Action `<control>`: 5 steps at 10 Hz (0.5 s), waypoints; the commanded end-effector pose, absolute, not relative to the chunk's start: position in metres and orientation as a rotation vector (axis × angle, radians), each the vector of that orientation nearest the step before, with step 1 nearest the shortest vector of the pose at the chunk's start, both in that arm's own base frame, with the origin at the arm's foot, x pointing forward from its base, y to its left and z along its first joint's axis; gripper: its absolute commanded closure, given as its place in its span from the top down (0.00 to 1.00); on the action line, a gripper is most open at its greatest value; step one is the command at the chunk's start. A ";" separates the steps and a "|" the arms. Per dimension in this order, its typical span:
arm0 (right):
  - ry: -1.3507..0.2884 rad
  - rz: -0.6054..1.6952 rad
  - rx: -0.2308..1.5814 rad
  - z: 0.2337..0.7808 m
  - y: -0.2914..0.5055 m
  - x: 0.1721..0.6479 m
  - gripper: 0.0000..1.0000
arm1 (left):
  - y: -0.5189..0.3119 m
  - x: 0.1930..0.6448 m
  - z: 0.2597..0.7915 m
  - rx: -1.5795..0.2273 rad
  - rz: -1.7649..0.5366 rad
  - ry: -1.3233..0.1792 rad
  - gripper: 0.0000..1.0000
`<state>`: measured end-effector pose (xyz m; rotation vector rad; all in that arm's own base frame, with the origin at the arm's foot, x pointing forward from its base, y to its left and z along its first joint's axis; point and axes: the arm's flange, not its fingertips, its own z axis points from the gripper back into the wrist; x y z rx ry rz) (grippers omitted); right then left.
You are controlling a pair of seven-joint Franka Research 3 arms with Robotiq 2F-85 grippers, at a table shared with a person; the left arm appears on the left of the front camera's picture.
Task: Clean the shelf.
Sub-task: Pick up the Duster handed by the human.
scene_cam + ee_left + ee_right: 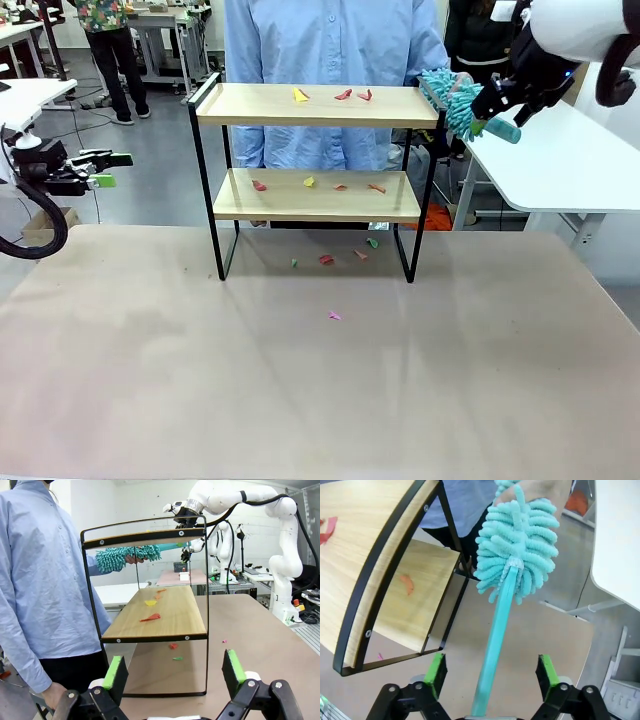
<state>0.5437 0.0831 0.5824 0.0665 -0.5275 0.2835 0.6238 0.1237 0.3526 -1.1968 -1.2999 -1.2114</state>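
Far left: left gripper idle, fingers spread, empty, well apart from the shelf. Shelf centre, long axis left-right, coloured scraps on both boards. At its top right end: teal duster, head against person's hand. Right gripper, the nearer arm: pads spread either side of the handle, not clamped; shelf lies to its left
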 end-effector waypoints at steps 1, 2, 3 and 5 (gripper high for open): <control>-0.528 0.243 0.016 0.583 0.086 0.546 0.40 | 0.124 0.623 0.353 -1.188 -1.231 -1.300 1.00; -0.524 0.237 0.009 0.588 0.083 0.541 0.00 | 0.124 0.623 0.353 -1.188 -1.231 -1.300 1.00; -0.520 0.233 0.006 0.589 0.083 0.541 0.35 | 0.124 0.623 0.353 -1.188 -1.231 -1.300 1.00; -0.526 0.221 -0.005 0.588 0.084 0.544 0.00 | 0.124 0.623 0.353 -1.188 -1.231 -1.300 1.00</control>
